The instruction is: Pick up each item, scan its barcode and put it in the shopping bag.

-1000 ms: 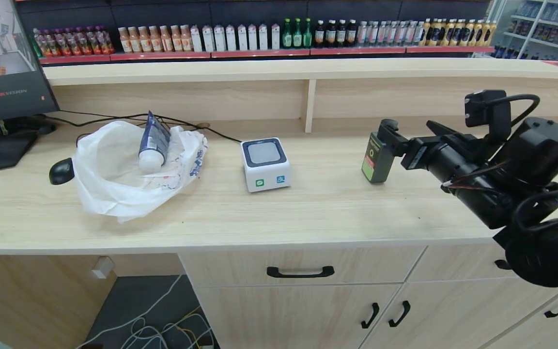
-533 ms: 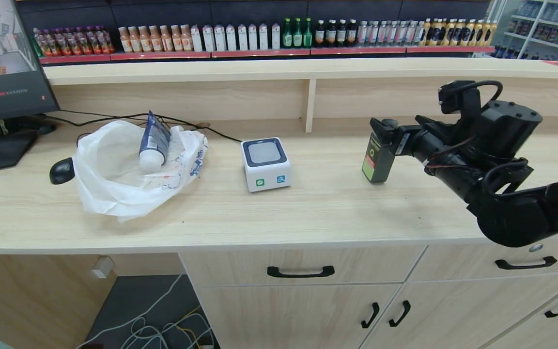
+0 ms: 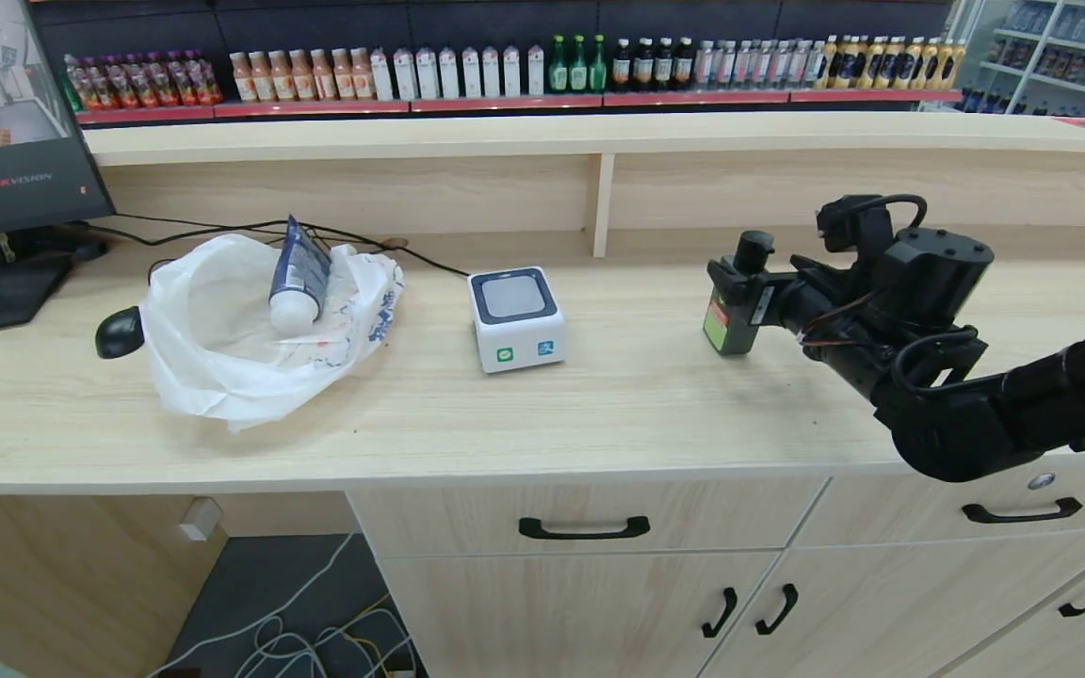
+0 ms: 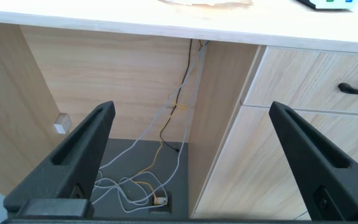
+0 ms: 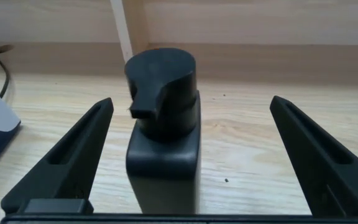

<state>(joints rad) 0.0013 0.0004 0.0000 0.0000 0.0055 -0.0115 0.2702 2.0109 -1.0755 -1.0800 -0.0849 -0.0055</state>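
Right wrist view has the right claw (image 5: 191,106) released, its two black fingers (image 5: 73,155) spread wide. A dark square plastic pump bottle (image 5: 163,168) stands upright between them, touched by neither. In the head view that claw sits level with the bottle's upper body. The bottle's base rests on the pale wooden bench (image 3: 618,405), and its green-and-red label is on the side turned away from the claw. Well to the claw's left sits a white cube scanner with a grey top window (image 3: 516,318). Farther left lies a crumpled white plastic shopping bag (image 3: 222,367) with a blue-and-white squeeze tube (image 3: 298,273) on it. A black computer mouse (image 3: 120,332) is just beside the bag's far edge. The left claw (image 4: 191,109) is released too, fingers wide apart, below the bench edge, facing an open cabinet bay with loose cables (image 4: 160,155).
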